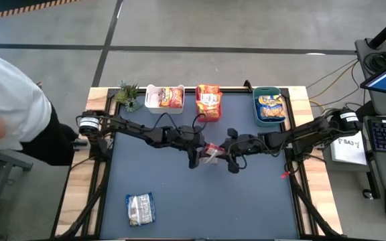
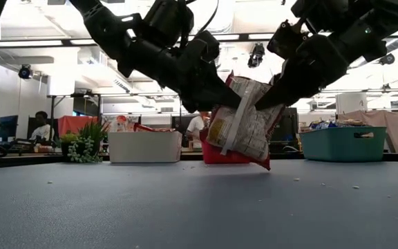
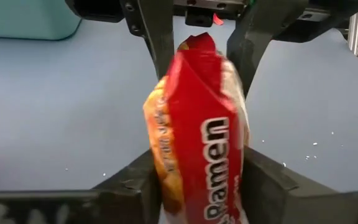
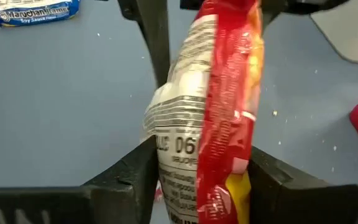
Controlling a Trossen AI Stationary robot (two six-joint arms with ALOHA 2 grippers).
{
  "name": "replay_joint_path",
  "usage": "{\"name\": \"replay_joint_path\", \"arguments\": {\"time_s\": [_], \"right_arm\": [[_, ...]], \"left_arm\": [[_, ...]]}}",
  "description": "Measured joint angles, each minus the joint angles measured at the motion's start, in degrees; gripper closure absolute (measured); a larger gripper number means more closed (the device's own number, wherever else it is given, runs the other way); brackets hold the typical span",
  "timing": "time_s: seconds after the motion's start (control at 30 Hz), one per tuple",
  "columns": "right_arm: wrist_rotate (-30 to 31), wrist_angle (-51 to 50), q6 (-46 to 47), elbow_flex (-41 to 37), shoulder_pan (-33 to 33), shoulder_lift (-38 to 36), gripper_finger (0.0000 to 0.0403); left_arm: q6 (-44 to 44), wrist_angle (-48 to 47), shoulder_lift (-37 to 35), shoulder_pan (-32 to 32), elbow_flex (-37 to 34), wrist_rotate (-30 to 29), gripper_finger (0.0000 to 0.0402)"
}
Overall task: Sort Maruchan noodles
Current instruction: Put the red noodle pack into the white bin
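Dark table (image 1: 179, 201): work surface, both arms reaching in to its middle. Along the far edge, a small green plant (image 1: 129, 96), then three bins: white bin (image 1: 154, 100) with an orange-printed packet inside, red bin (image 1: 208, 115) piled with red-and-orange packets, teal bin (image 1: 258, 110) with a blue-and-yellow packet. Reads as one bin per flavour, so bin choice follows packet colour.

Left gripper (image 1: 194, 158) and right gripper (image 1: 232, 161) meet mid-table, facing each other, with one red-and-silver ramen packet (image 2: 244, 124) between them. Low view: packet hangs clear of the table, tilted, one lower corner pointing down, an arm on each upper side.

Left wrist view: packet (image 3: 201, 137) stands edge-on between that gripper's fingers (image 3: 132, 186), which sit close on both its sides. Right wrist view: same packet (image 4: 213, 124), printed back showing, between that gripper's fingers (image 4: 129, 180), likewise snug. Both pairs of jaws are part-closed around the packet. Judgement: a hand-over between arms, probably because the target bin is easier for one arm than the other. Which gripper carries the weight I cannot tell.

By colour, the packet likely belongs in the white bin, at the far left.

One blue-and-white Maruchan packet (image 1: 140, 208) lies flat near the table's front left, well apart from both arms, not yet sorted.

Risk: if both let go together, the packet drops.
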Motion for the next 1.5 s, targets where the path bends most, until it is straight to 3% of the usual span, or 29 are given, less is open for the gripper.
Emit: {"name": "replay_joint_path", "arguments": {"time_s": [0.23,0.47,0.77,0.87,1.03,1.27,1.5], "right_arm": [[-0.1,-1.0,2.2,0.0,0.0,-0.1,0.0195],[-0.2,-2.1,3.1,0.0,0.0,-2.5,0.0155],[0.1,-9.2,4.5,-0.1,-1.0,-11.8,0.0115],[0.6,-10.2,4.6,-0.1,-1.9,-15.3,0.0113],[1.4,-10.8,4.4,-0.1,-2.2,-19.4,0.0119],[1.4,-10.4,4.8,-0.2,-2.2,-18.6,0.0127],[1.5,-8.5,4.8,-0.2,-2.3,-14.7,0.0125]], "left_arm": [[0.0,-0.5,0.0,0.0,0.0,0.0,0.0312],[0.1,-1.4,-0.4,-0.3,0.0,0.0,0.0299],[3.6,-7.5,-5.1,-1.0,0.0,-0.8,0.0303],[5.9,-12.2,-9.0,-0.9,0.0,-5.7,0.0308],[8.4,-21.4,-16.6,-0.9,0.0,-18.7,0.0305],[11.2,-30.3,-27.8,-0.5,-1.3,-34.2,0.0303],[11.1,-29.7,-37.3,2.5,-8.4,-58.2,0.0302]]}}
